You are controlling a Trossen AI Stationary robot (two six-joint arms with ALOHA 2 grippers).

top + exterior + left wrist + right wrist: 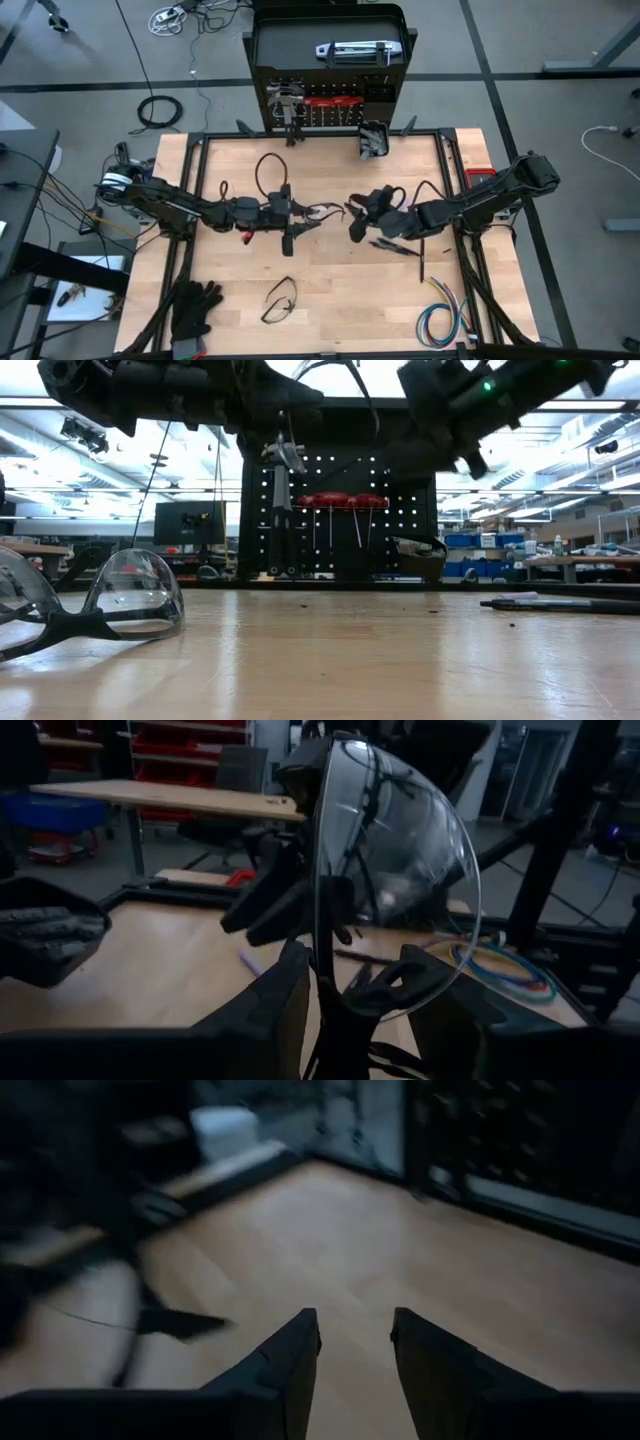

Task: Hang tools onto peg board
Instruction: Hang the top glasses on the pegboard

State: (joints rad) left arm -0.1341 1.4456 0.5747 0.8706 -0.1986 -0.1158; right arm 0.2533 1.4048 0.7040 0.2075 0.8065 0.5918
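Bare table (330, 285) lies open between the glasses (279, 300) and wire bundle (440, 322) (gloves (195, 310) perhaps crowd the corner).

My peg board (330, 75) stands upright at the table's 12 o'clock edge, black and perforated. On it hang my red-handled screwdrivers (340, 502) in a row, a black-handled hammer (280, 510) at their 9 o'clock, and a small black bin (373, 139) at 3 o'clock.

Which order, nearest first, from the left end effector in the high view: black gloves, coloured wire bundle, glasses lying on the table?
1. Table glasses, centre, near the left end effector.
2. Black gloves, left corner.
3. Wire bundle, right corner.
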